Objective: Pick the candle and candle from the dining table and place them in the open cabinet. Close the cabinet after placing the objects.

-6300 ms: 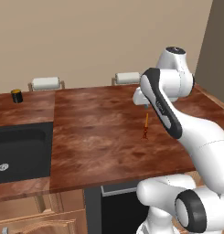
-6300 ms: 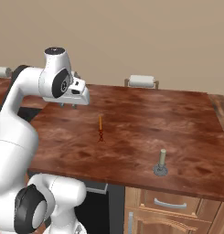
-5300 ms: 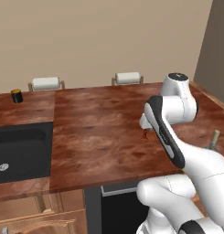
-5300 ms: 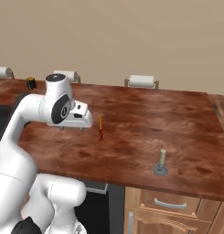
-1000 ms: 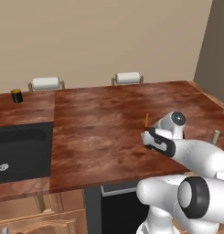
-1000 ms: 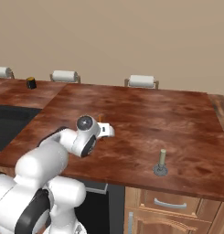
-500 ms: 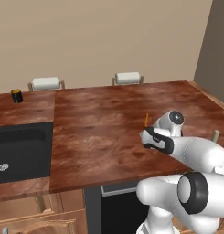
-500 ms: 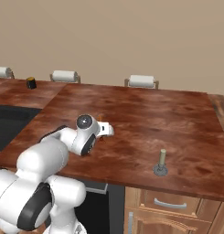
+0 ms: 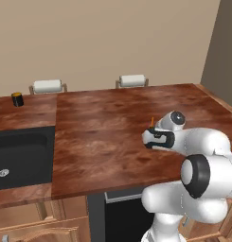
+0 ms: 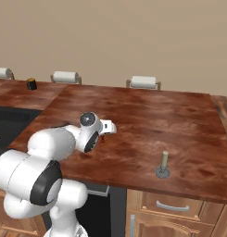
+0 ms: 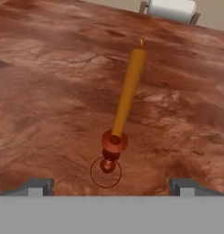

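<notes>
The orange taper candle (image 11: 128, 93) stands upright on its dark red holder (image 11: 113, 145) on the reddish-brown dining table (image 11: 49, 91). My gripper (image 11: 111, 185) is low over the table right in front of it, open, with one fingertip (image 11: 38, 186) on each side of the holder and touching nothing. From the left base view just the taper's tip (image 9: 152, 122) shows above my hand. The short beige candle (image 10: 164, 159) on its grey round base stands apart, near the table's front right. Cabinets are in view below the table's front edge.
A small black jar with a yellow top (image 9: 16, 99) sits at the far left. A dark sink (image 9: 18, 158) is set into the counter on the left. Three white chair backs (image 9: 132, 80) stand along the far table edge. Light-wood drawers (image 10: 175, 208) lie below the front edge.
The arm has come down from high over the table to table level at the orange candle. Over the last second its elbow has risen and the hand has shifted a little, and the jaws have stayed open.
</notes>
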Controlling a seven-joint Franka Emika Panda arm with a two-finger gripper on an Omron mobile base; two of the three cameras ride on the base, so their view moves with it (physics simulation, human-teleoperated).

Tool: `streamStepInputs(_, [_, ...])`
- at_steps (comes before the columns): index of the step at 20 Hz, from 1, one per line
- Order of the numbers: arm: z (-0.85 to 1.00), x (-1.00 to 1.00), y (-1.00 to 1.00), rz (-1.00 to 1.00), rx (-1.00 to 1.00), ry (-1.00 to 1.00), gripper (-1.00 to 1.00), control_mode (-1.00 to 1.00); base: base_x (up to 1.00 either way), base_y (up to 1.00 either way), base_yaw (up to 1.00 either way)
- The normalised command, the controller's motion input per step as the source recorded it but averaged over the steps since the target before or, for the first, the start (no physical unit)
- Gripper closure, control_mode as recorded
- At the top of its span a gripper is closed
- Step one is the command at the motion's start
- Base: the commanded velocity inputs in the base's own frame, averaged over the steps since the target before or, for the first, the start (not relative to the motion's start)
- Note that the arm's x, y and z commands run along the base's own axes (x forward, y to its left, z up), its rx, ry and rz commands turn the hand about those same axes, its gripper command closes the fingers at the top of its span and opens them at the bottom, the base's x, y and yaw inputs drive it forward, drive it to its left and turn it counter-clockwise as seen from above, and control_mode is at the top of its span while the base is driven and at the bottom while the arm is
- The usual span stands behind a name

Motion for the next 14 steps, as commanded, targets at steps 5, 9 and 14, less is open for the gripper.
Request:
streamStepInputs(5, [-0.09, 0.21, 0.02, 0.0, 0.0, 0.03, -1.0, -1.0, 0.0, 0.0, 0.0])
streamStepInputs(9, [-0.14, 0.04, 0.0, 0.0, 0.0, 0.02, -1.0, -1.0, 0.0, 0.0, 0.0])
streamStepInputs(14, [-0.11, 0.15, 0.01, 0.0, 0.0, 0.03, -1.0, -1.0, 0.0, 0.0, 0.0])
